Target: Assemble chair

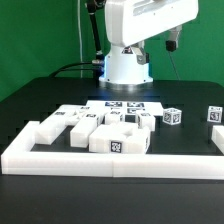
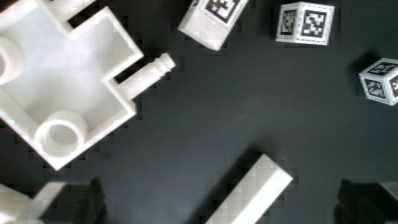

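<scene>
The chair's loose white tagged parts lie on the black table. A cluster of slabs and blocks (image 1: 100, 128) sits left of centre in the exterior view, with two small tagged cubes (image 1: 173, 117) (image 1: 214, 114) to its right. The wrist view looks down on a flat slab with a notch and two round holes (image 2: 63, 80), a short peg (image 2: 157, 65), a tagged block (image 2: 217, 20), two cubes (image 2: 306, 22) (image 2: 379, 80) and a white bar (image 2: 258, 190). My gripper (image 2: 217, 205) hangs high above them, open and holding nothing. Its dark fingers (image 2: 71, 200) show at the frame's edge.
A long low white border rail (image 1: 110, 160) runs along the table's front and turns up the sides. The marker board (image 1: 122, 104) lies flat behind the parts, in front of the arm's base (image 1: 125, 70). A green backdrop stands behind the table.
</scene>
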### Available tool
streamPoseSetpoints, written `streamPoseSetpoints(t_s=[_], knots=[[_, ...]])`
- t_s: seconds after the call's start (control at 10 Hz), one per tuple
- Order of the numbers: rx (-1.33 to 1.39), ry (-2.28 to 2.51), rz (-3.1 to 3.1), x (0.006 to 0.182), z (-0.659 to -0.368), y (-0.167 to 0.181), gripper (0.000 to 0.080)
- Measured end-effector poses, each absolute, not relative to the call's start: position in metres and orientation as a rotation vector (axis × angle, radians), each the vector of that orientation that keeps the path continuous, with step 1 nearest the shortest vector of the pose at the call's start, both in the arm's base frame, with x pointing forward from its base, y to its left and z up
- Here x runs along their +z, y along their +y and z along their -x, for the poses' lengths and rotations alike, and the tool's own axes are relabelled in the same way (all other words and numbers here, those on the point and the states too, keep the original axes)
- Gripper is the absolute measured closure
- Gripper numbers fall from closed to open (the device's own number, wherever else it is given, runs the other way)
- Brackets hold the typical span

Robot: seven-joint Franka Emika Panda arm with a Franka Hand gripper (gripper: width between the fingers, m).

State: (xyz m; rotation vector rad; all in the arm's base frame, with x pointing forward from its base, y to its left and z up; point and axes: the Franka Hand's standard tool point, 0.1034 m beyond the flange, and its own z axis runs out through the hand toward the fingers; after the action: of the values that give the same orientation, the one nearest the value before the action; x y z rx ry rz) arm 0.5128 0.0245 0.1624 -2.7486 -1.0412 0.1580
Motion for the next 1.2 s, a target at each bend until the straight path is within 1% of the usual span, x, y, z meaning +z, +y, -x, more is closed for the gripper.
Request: streamPoseSetpoints(t_s=[0.5,0.7,1.0,1.2], knots=[[0.161,-1.037,2.750,0.161,-0.512,0.024,0.0150],[0.165,-0.936,2.795,0.152,-0.510,0.015,0.0150],[0.126,-0.718,2.891,0.136,-0.521,-0.002,0.0150],[0.110,-0.723,2.892,0.135,-0.528,-0.013,0.0150]])
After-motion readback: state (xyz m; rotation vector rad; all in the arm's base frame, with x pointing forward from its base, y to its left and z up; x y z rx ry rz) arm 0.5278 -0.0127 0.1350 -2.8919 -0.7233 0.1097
